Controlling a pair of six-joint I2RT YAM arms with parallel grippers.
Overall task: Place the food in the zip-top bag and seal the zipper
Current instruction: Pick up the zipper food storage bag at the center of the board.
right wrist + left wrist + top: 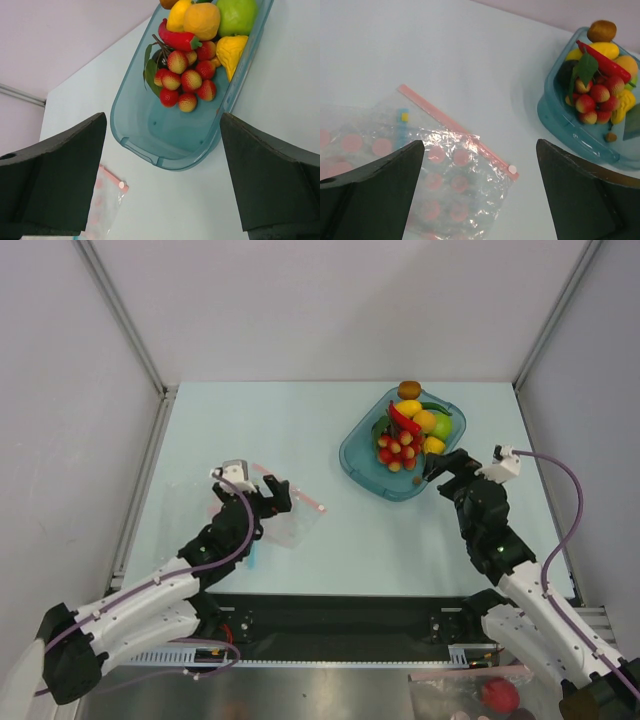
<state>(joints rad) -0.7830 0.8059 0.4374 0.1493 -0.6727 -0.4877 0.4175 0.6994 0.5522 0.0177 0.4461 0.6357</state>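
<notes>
We hold nothing: food still in the tray, bag on the tabletop (250, 420).
From above, our left gripper (262, 496) hangs released over the zip-top bag (292, 520), and our right gripper (440, 466) is spread wide beside the teal tray (362, 455) holding the food (410, 430). Our left wrist view shows the pink zipper (455, 127) lying flat between parted jaws. Our right wrist view frames the tray's near end.

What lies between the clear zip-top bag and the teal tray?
Only bare pale table separates the clear crinkly bag from the teal plastic tray, seen in the top external view.
</notes>
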